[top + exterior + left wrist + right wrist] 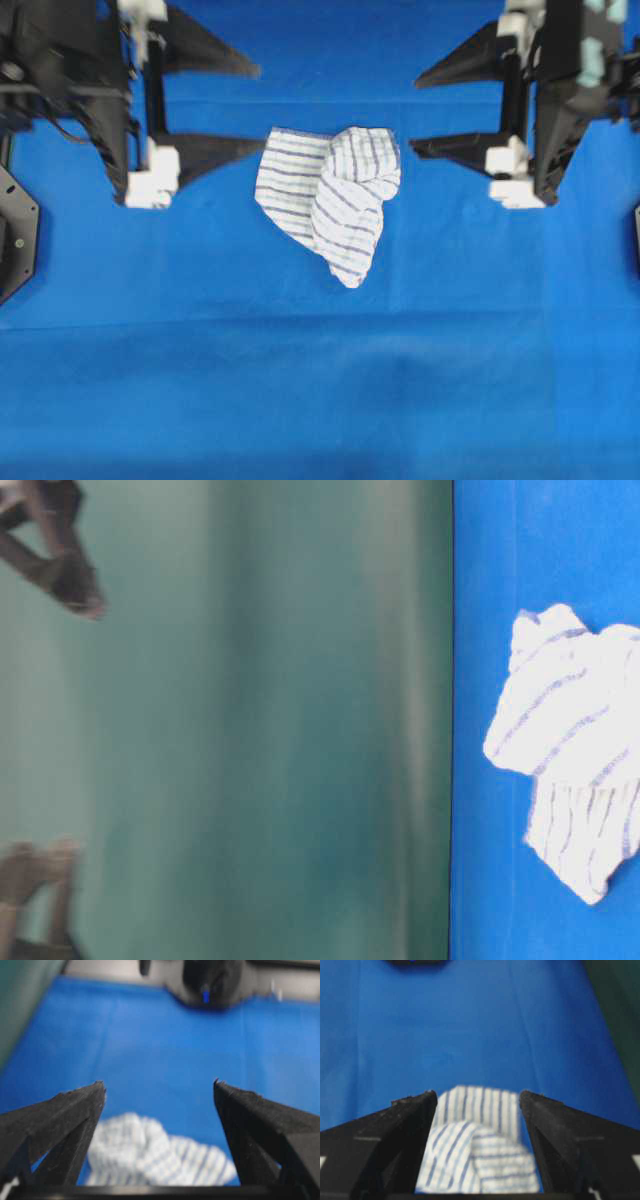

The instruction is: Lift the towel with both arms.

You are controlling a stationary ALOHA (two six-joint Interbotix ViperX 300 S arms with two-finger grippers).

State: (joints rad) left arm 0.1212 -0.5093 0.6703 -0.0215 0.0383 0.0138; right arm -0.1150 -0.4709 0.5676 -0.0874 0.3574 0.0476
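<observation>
Both claws, left (255, 108) and right (415, 112), gape wide, gripping nothing, flanking the crumpled towel (330, 200) on the blue cloth (320, 380).

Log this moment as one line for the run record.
left gripper: open, empty | right gripper: open, empty | towel: crumpled on blue cloth, between grippers, not gripped | lift: not done

A large plain blue cloth (320, 380) covers the work surface.
</observation>
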